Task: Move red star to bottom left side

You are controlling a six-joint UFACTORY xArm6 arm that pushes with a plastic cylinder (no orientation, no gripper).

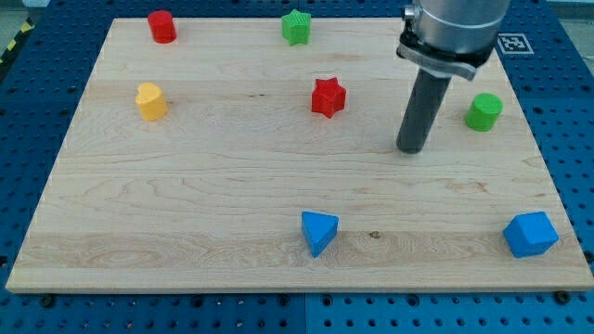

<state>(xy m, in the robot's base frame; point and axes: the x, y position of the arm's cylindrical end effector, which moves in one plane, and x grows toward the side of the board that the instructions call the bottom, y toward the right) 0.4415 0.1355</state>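
Observation:
The red star lies on the wooden board, a little above the middle of the view. My tip rests on the board to the right of the star and slightly lower, about a block's width or more away, not touching it. The rod rises from there to the arm at the view's top right.
A red cylinder is at the top left, a green star at the top middle, a yellow block at the left, a green cylinder at the right, a blue triangle at the bottom middle, a blue block at the bottom right.

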